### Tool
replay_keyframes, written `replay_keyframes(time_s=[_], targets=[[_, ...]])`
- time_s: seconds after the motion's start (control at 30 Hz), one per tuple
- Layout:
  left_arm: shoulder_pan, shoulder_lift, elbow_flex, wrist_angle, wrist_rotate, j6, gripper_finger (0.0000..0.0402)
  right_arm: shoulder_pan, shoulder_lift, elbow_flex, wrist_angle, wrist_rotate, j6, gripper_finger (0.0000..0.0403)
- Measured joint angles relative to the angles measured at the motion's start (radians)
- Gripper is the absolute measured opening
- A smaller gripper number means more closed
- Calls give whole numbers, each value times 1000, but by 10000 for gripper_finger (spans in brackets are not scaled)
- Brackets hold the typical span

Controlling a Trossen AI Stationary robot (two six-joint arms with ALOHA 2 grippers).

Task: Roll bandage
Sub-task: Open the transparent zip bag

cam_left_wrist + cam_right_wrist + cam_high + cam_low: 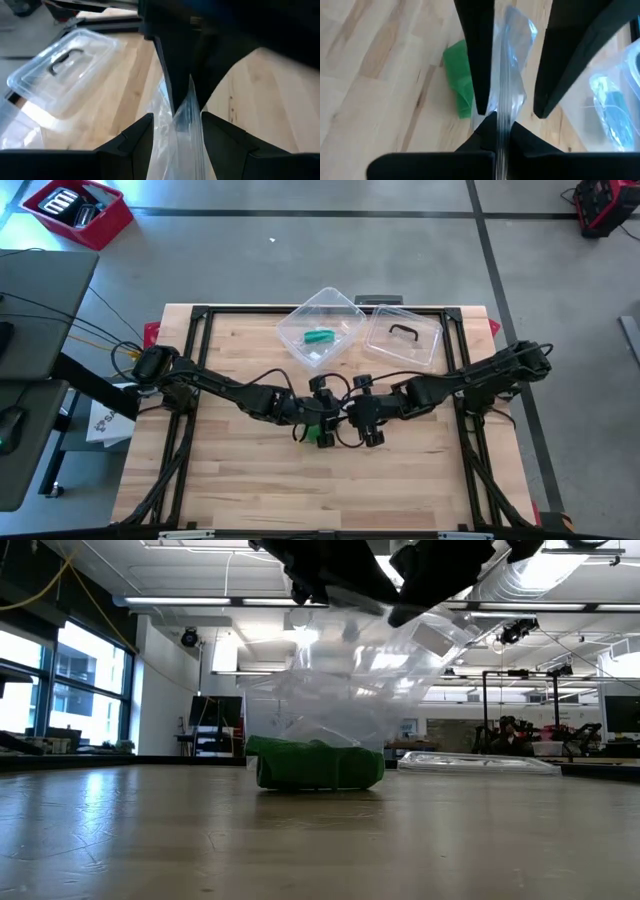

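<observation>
Butcher-block tabletop lay under both arms; the right gripper (496,131) was clamped tight on the clear plastic bag (512,70), while the left gripper (176,131) had its jaws apart around the same edge, probably spreading the bag's mouth. Beneath it lay the green bandage (318,766), out of the bag, near a clear container (320,326) and lid (403,337); no writing was legible.

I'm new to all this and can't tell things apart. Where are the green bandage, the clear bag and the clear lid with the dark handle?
bandage (320,767): low view, middle of the green roll.
bag (509,75): right wrist view, upper clear part.
lid (403,337): high view, near its handle.
</observation>
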Motion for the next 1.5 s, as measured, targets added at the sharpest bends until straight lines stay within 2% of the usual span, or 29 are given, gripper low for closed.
replay_keyframes(time_s=[0.13, 0.33, 0.5, 0.6, 0.73, 0.9, 1.07, 1.2, 1.37, 1.5], targets=[[1, 0, 0, -48, -1, -58, 154, -6, 36, 0, 1, 48, -7, 0], [14, 0, 0, -130, 13, -146, 114, -7, 80, 0, 19, 52, -30, 0], [40, 0, 0, -149, 106, -176, 77, -7, 124, 0, 31, 51, -85, 0], [47, 6, 0, -162, 124, -178, 65, -7, 132, 0, 38, 53, -85, 0], [47, 10, 0, -157, 133, -149, 68, -7, 133, 3, 42, 52, -85, 0], [47, 19, 0, -151, 130, -112, 94, -7, 133, 19, 49, 40, -98, 0], [35, 24, 0, -170, 80, -64, 96, -9, 133, 23, 48, 20, -99, 0], [24, 24, 0, -195, 56, -57, 69, -11, 134, 23, 45, 17, -89, 0], [19, 24, 0, -224, 52, -101, 12, -13, 134, 17, 55, 21, -110, 0], [23, 24, 0, -228, 26, -171, 5, -13, 134, 16, 56, 76, -133, 24]])
